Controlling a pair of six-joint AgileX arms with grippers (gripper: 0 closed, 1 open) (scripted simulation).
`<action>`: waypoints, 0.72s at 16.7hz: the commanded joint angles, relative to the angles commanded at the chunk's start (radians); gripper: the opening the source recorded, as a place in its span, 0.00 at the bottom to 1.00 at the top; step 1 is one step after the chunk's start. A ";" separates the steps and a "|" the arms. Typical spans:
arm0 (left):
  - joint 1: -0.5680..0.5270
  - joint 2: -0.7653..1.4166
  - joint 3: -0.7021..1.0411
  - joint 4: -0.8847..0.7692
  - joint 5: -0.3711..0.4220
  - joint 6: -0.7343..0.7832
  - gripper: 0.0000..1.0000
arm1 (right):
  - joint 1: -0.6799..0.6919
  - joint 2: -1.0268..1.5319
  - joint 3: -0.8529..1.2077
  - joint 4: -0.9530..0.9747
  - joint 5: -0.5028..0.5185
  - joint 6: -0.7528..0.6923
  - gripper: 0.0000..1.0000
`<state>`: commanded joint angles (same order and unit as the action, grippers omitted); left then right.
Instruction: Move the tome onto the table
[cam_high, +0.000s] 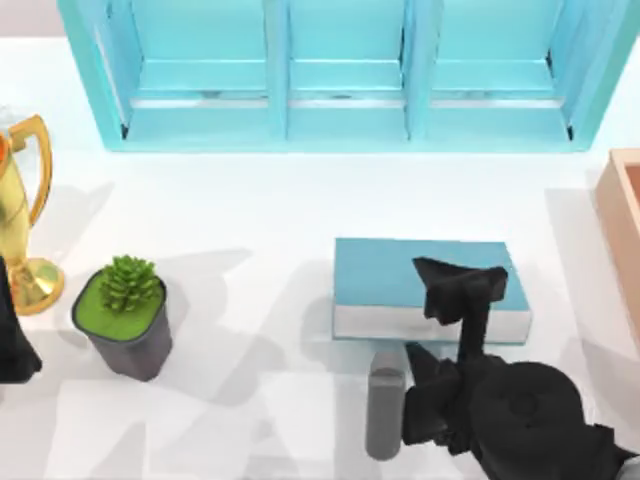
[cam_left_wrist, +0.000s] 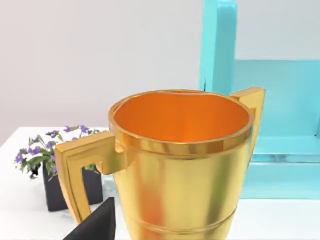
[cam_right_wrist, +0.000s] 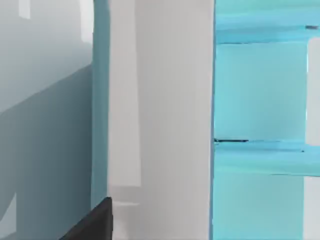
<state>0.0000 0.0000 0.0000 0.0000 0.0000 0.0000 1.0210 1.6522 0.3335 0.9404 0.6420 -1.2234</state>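
Still tilted, not yet flat on the table (cam_high: 270, 210), the tome (cam_high: 390, 275) sits right of centre in the top view, in front of the turquoise shelf (cam_high: 340, 70) and well apart from it, its pale page edges facing the near side. My right gripper (cam_high: 455, 290) is over the book's near right part, one black finger (cam_high: 450, 275) reaching across the cover; another seems to lie at or below the page edge, so the jaws look spread about the book's thickness, but whether they press on it I cannot tell. The right wrist view has the teal cover and grey pages very close, with shelf beyond. My left arm (cam_high: 12, 340) is parked at the left edge beside a gold trophy (cam_high: 20, 215), which looms large in its wrist view. Judging by this, the book has yet to be laid down flat, and the risk is in getting it down and the gripper clear: if the fingers open unevenly or lift while still rubbing the cover, they could drag or tip the book. A wide swing away could also strike the tan box (cam_high: 625, 230) on the right. The potted plant (cam_high: 125, 310) stands well clear on the left.
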 joint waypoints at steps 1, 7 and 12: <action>0.000 0.000 0.000 0.000 0.000 0.000 1.00 | 0.048 -0.026 -0.014 -0.040 0.043 0.029 1.00; 0.000 0.000 0.000 0.000 0.000 0.000 1.00 | 0.356 -0.187 -0.093 -0.277 0.316 0.209 1.00; 0.000 0.000 0.000 0.000 0.000 0.000 1.00 | 0.485 -0.263 -0.114 -0.363 0.441 0.284 1.00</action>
<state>0.0000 0.0000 0.0000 0.0000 0.0000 0.0000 1.5056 1.3893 0.2199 0.5779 1.0834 -0.9389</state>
